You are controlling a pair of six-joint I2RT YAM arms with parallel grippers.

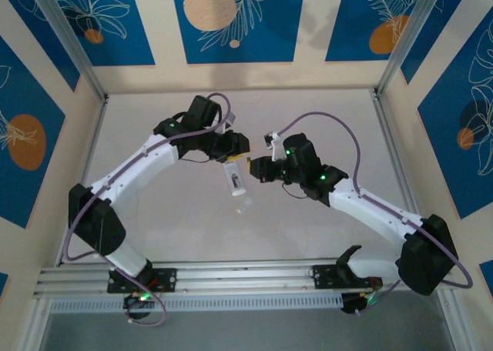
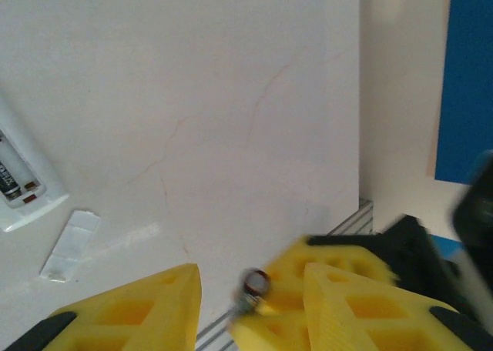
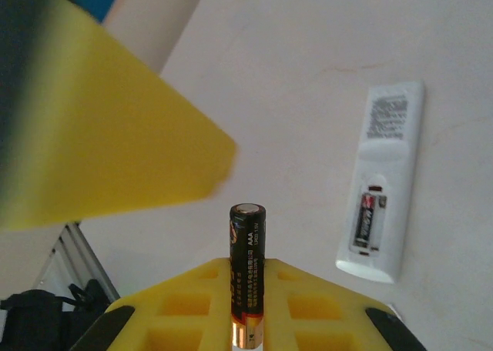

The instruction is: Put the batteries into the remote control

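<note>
One battery in the right pincer's grip

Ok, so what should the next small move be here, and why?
Probably ease the left gripper forward around the AAA battery. The right gripper clamps its lower end, its top stands free just beyond the left fingers, which aren't touching it, and the remote control has one slot empty.
</note>
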